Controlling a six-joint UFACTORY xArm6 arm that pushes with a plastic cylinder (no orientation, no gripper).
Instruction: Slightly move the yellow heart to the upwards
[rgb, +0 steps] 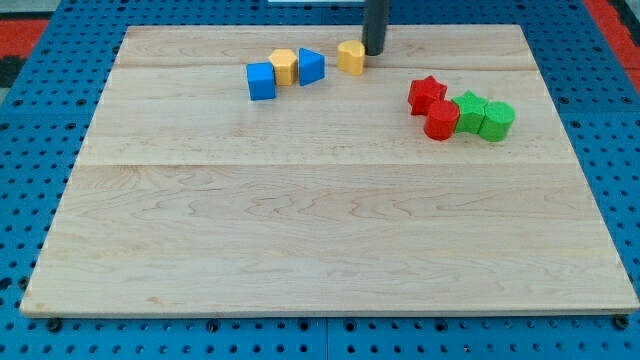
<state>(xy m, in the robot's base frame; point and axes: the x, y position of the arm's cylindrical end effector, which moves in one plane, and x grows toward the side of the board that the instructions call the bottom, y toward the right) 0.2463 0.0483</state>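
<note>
A yellow block (351, 57) that looks like the heart lies near the view's top of the wooden board (300, 230), a little right of centre. My tip (373, 52) stands on the board just right of this block, touching it or nearly so. The dark rod rises out of the view's top. A second yellow block (285, 67), of a more angular shape, sits further left between two blue blocks.
A blue cube (261, 81) and a blue triangular block (311, 66) flank the second yellow block. At the right a red star (427, 94), a red block (441, 119), a green star (469, 110) and a green block (496, 119) cluster together.
</note>
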